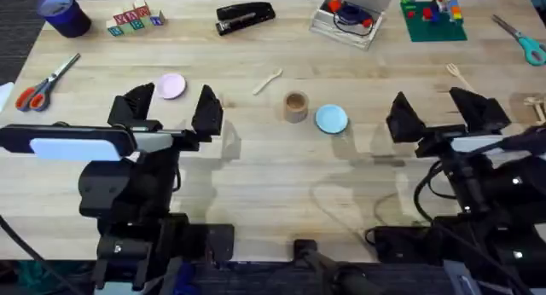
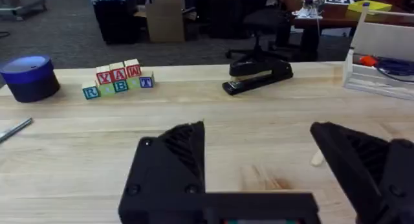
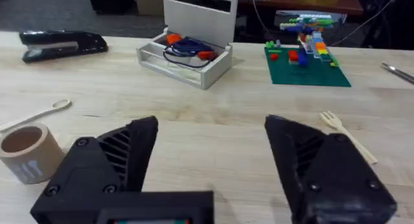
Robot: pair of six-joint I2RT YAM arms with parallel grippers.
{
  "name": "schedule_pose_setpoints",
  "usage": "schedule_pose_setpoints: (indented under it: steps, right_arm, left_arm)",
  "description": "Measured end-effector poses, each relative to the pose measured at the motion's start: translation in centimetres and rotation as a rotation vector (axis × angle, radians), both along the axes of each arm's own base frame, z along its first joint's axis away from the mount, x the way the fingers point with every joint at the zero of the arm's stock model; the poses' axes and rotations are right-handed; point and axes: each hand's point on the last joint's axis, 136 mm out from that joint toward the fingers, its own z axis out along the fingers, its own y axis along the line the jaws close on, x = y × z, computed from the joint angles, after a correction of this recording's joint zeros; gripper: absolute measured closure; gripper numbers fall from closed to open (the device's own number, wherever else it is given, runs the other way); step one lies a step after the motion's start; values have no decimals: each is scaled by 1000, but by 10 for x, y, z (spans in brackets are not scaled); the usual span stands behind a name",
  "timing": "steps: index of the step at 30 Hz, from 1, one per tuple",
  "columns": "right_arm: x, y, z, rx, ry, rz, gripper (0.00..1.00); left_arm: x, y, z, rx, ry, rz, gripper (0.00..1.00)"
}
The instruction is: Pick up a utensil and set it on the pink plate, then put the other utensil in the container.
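The left end effector (image 1: 171, 110) is waiting wide open and empty, and so is the right end effector (image 1: 437, 110). The small pale wooden spoon (image 1: 267, 82) is lying slanted just beyond the short tan wooden cup (image 1: 295, 107), nearer the left one.

The overhead camera looks down and forward across the whole table (image 1: 273, 184). The 2 wrist cameras sit low, facing its far edge; both catch the stapler (image 2: 257, 78).

two scissors (image 1: 36, 87) (image 1: 520, 39); two plates (pink (image 1: 171, 85), blue (image 1: 331, 118)); one spoon (image 1: 267, 82); one fork (image 1: 459, 74); one cup (image 1: 295, 107); one stapler (image 1: 245, 17)
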Motion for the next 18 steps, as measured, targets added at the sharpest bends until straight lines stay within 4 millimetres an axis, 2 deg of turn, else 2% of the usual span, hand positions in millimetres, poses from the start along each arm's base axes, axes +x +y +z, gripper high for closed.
schedule_pose_setpoints:
  steps: [9, 13, 15, 18]
  right_arm:
    - [-1, 0, 2, -8, 7, 1, 5]
    - [-6, 1, 13, -8, 23, 8, 5]
    - [-11, 1, 21, -8, 50, 9, 5]
    - [-20, 1, 35, -10, 99, 10, 5]
  left_arm:
    - [0, 0, 0, 3, 3, 0, 6]
    - [-5, 0, -1, -1, 61, 0, 6]
    - [-10, 0, 9, -9, 81, 1, 6]
    - [-22, 0, 38, -18, 83, 1, 7]
